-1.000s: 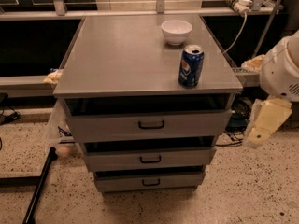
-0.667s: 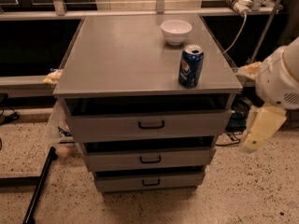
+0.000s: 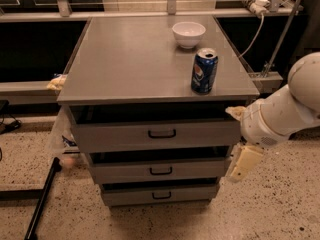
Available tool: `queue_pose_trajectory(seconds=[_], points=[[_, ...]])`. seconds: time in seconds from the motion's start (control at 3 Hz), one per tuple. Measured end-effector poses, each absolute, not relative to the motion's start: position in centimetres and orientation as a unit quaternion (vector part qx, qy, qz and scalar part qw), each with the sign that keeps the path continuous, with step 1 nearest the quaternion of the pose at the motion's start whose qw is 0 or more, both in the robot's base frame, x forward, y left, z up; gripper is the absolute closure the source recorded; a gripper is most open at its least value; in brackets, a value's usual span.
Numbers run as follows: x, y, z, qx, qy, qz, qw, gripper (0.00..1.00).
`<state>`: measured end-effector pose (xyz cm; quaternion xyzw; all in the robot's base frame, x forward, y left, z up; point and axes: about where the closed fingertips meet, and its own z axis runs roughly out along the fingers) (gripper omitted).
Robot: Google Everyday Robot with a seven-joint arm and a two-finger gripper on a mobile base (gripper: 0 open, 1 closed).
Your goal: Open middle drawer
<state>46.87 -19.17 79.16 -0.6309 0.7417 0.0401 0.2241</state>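
The grey metal cabinet has three stacked drawers. The middle drawer has a flat grey front with a small black bar handle, and a dark gap shows above the front. The taller top drawer is above it and the smallest bottom drawer is below. My gripper hangs on the white arm just off the cabinet's right side, level with the top drawer's right end and apart from the handle.
A blue soda can and a white bowl stand on the cabinet top. A black pole lies on the speckled floor at the left. A plastic bag hangs beside the cabinet's left side.
The arm has moved left and down, bringing the gripper closer to the cabinet's right side at top drawer height. The drawers, can and bowl have not moved.
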Motion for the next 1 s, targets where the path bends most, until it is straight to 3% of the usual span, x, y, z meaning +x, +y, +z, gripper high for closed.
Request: queue_pose_trajectory(seconds=[0.33, 1.0], points=[[46.9, -19.2, 79.2, -0.631, 0.742, 0.040, 0.225, 0.00], [47.0, -17.9, 70.8, -0.672, 0.699, 0.047, 0.242, 0.00]])
